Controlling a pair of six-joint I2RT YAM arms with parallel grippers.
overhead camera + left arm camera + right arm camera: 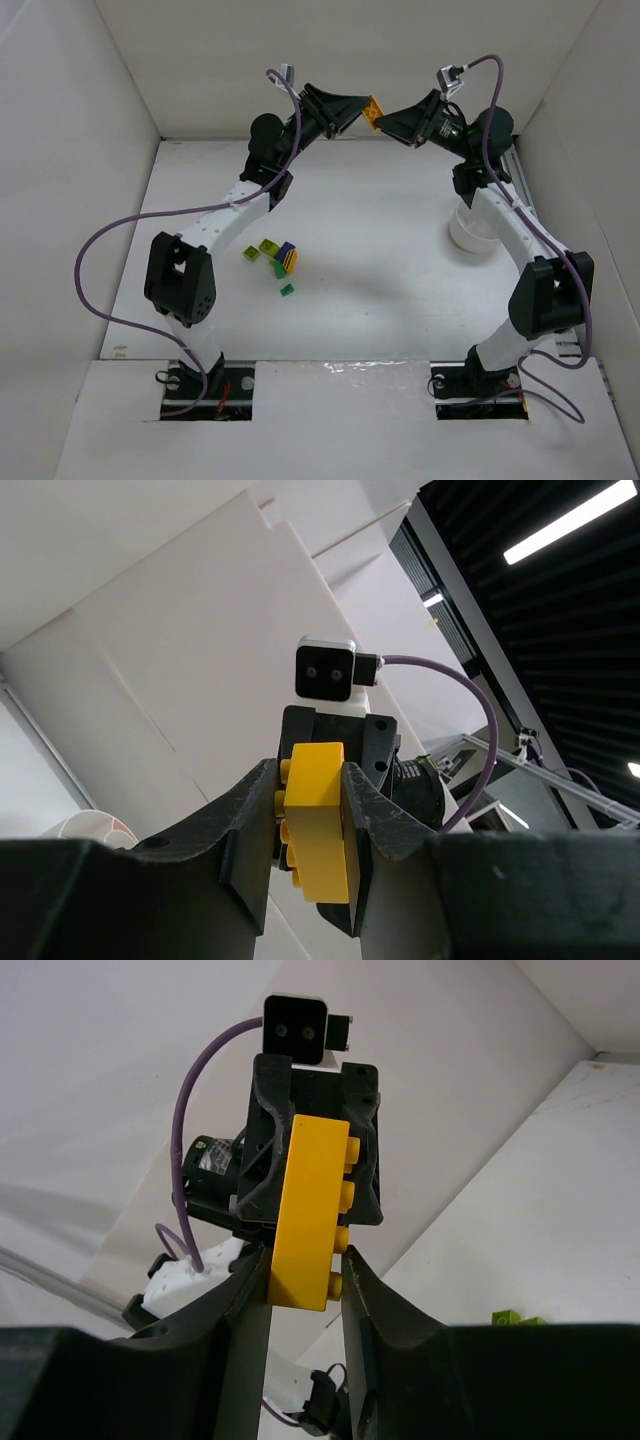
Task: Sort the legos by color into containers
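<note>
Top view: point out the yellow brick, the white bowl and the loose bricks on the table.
yellow brick (374,112), top view, middle of its visible face.
white bowl (462,238), top view, its outer wall at the left.
loose bricks (281,258), top view, middle of the cluster.

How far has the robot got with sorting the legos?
Done: nothing I can confirm; the right arm hides most of the white bowl. In hand: the left gripper holds a yellow brick up high, and the fingers of the right gripper sit either side of its other end. Left: a small pile of legos, lime, purple and green, lies on the table.
</note>
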